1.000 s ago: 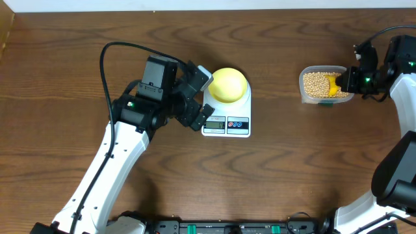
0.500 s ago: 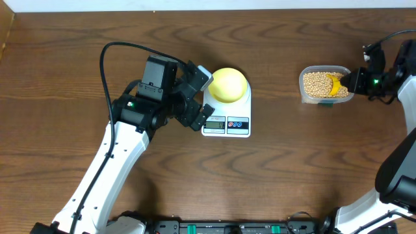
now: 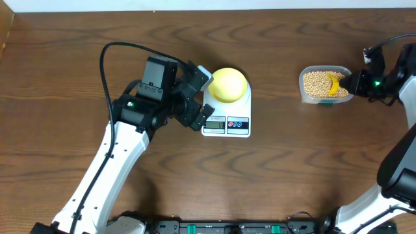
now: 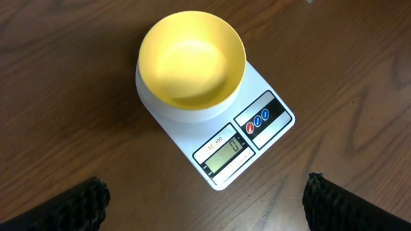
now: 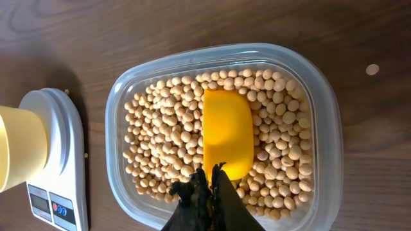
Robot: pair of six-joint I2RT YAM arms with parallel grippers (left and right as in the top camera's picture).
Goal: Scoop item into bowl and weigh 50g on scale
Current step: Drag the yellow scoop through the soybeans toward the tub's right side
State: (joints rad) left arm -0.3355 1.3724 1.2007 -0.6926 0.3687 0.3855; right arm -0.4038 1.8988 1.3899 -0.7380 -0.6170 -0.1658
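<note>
On the dark wooden surface [image 3: 65, 52], the left arm [image 3: 140, 110] reaches toward the middle, and the left jaws stand released and wide, holding nothing. In the left wrist view only 2 black fingertips [image 4: 80, 204] show, at the bottom corners, well apart from each other and hanging over the surface just short of the scale [image 3: 226, 114]. The white scale [image 4: 212, 138] lies flat near the centre, set at an angle in the wrist view, and its display [image 4: 226, 154] reads 0. The bowl [image 3: 228, 84] sits upright on the far part of the scale, its bare yellow inside [image 4: 192, 61] open to the camera. Well to the right stands a clear tub [image 3: 305, 91] with the beans [image 3: 315, 83] inside it, a loose tan layer covering the bottom. The yellow scoop [image 3: 334, 86] lies in the beans at the tub's right side. In the right wrist view the scoop [image 5: 226, 131] rests with its smooth back up among the beans [image 5: 160, 141], and the right jaws are clenched on its near end, above the tub's rim [image 5: 321, 128]. 1 stray bean [image 5: 372, 68] lies on the surface just outside the tub. The right arm [image 3: 396, 71] comes in from the right edge.
</note>
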